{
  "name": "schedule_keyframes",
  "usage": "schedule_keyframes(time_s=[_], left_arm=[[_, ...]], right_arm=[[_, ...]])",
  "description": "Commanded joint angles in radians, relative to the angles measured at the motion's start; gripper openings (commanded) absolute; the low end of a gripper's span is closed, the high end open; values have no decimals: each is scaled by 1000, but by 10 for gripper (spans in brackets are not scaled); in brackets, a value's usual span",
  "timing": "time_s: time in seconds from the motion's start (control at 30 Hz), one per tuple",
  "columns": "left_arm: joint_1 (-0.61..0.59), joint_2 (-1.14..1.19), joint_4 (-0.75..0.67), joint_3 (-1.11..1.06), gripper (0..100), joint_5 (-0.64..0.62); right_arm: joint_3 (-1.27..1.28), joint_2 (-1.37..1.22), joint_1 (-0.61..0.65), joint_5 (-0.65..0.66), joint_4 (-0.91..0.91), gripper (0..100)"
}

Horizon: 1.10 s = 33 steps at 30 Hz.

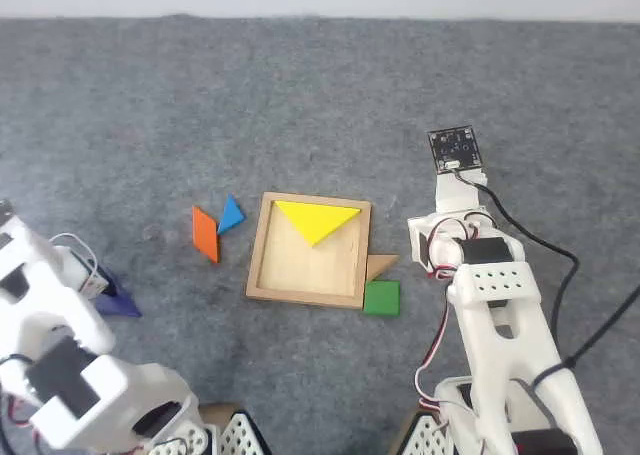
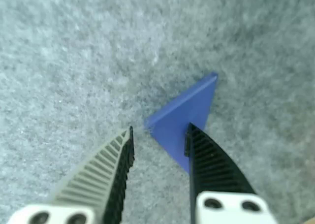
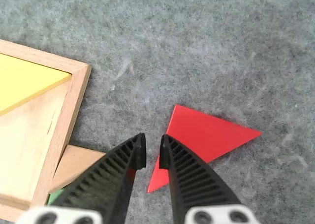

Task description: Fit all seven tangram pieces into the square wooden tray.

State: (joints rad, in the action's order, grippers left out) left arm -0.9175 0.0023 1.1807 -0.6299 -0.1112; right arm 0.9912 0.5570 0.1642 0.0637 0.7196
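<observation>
Tangram tray point(image 1: 258, 265) sits mid-table on the grey carpet point(image 1: 300, 105), w/ just the yellow triangle point(image 1: 315, 218) inside, its long edge along the far wall and its tip pointing toward the arms. We see the rest of the tray floor as bare wood. Outside, on the side away from the right arm point(image 1: 495, 295), the orange parallelogram point(image 1: 205, 233) and light-blue triangle point(image 1: 230, 215) lie just beside each other, near the tray but apart from it. At the tray's near corner on the right arm's side, the tan triangle point(image 1: 380, 266) touches the frame, and the green square point(image 1: 381, 298) lies right next to both. The dark-blue triangle point(image 2: 182, 118) lies flat on the carpet, well apart from the tray. The left gripper point(image 2: 160, 129) hangs over it, fingers partly apart, w/ one corner of the piece between the tips and one finger overlapping its edge. The right gripper point(image 3: 152, 136) is above the red triangle point(image 3: 209, 133), beside the tray corner. Its fingers are nearly together, only a thin slit between them, nothing clamped. We can't tell whether either gripper touches its piece.
</observation>
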Motion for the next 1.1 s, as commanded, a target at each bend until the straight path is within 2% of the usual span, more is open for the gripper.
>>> schedule_keyframes(time_s=[0.0, 0.17, 0.3, 0.73, 1.07], left_arm=[[3, -38, -37, -7, 159, -51], [5, -38, -31, -18, 178, -43], [5, -38, -3, -22, 233, 31], [6, -32, -23, -28, 236, 28], [12, 169, 58, 96, 236, 28]], right_arm=[[-11, 50, 1, 9, 8, 62], [-11, 50, 1, 9, 8, 62], [-11, 50, 1, 9, 8, 62], [-11, 50, 1, 9, 8, 62], [-9, 50, 1, 9, 8, 62]])
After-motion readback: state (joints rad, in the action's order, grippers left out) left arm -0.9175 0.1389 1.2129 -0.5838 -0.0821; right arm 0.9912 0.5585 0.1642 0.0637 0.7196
